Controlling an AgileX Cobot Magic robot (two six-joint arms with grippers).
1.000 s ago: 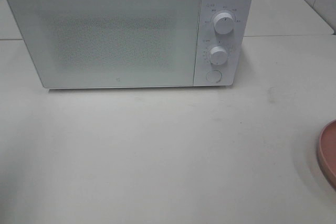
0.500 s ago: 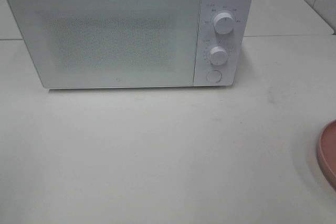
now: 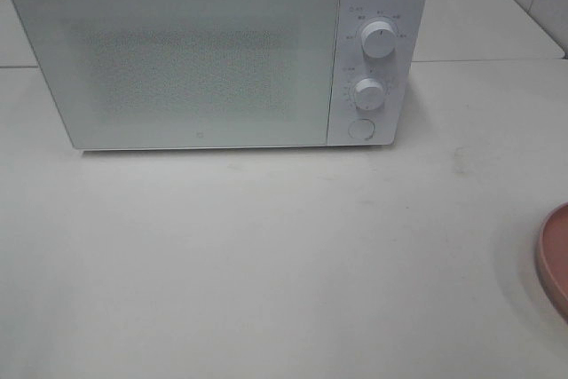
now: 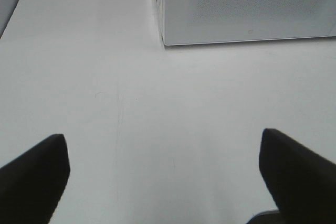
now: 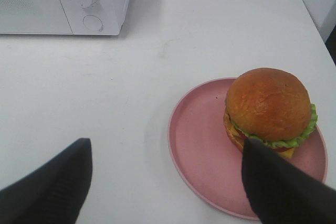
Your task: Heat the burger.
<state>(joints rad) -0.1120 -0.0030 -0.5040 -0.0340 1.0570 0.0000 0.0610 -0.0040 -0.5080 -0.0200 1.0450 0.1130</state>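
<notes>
The burger (image 5: 269,109), with its golden-brown bun and green lettuce, sits on a pink plate (image 5: 199,150) in the right wrist view. My right gripper (image 5: 167,179) hovers open above the table just short of the plate, one dark finger overlapping the burger's edge in the picture. My left gripper (image 4: 164,174) is open over bare table, in front of the microwave's (image 4: 247,6) door corner. In the high view the white microwave (image 3: 213,51) stands at the back with its door closed, and only the plate's rim (image 3: 552,259) shows at the right edge. Neither arm appears there.
The microwave has two knobs (image 3: 379,42) and a round button (image 3: 360,128) on its right panel. White table (image 3: 266,255) stretches in front of it. A table seam runs behind the microwave, and a tiled wall shows at the far right.
</notes>
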